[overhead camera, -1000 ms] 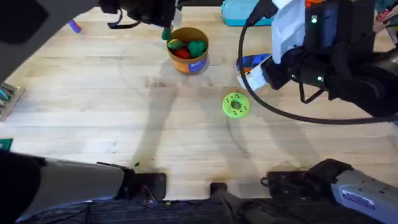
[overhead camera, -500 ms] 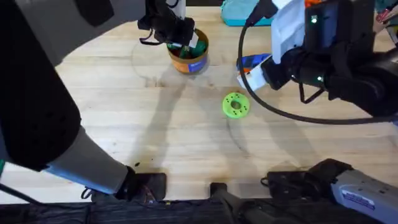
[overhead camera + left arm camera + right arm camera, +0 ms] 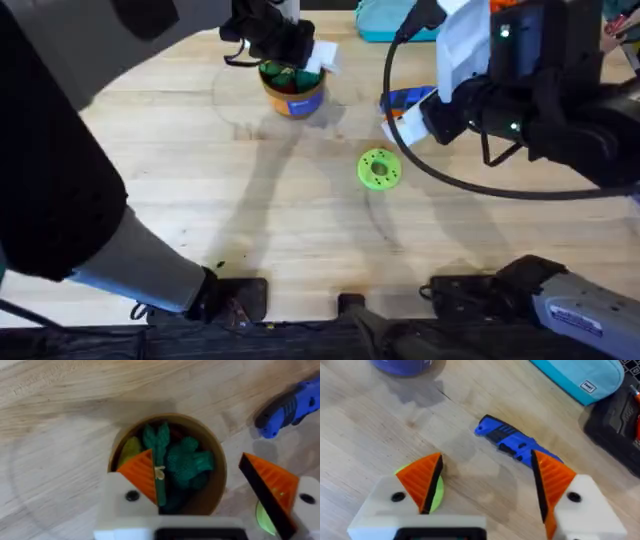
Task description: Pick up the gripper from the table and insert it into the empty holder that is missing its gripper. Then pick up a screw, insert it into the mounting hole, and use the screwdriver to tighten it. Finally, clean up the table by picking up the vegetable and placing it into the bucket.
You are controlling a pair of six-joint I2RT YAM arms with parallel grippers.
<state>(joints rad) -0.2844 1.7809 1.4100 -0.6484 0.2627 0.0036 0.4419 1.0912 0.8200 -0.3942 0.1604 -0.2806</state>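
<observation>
The yellow-orange bucket stands on the table at the back, left of centre. My left gripper hovers right over it, open. In the left wrist view the vegetable, a slim dark-green bundle with a yellowish band, lies inside the bucket against one orange pad of my left gripper, among a toy broccoli and other toys. My right gripper stands open above the table at the right, over the blue screwdriver and with nothing between the fingers of that gripper.
A flat bright-green disc lies right of centre, near the blue screwdriver. A teal case sits at the back edge. Black cables and the right arm crowd the right side.
My left gripper carried the vegetable from beside the bucket to over it, then spread its fingers. The vegetable now lies in the bucket. The right arm has not moved.
</observation>
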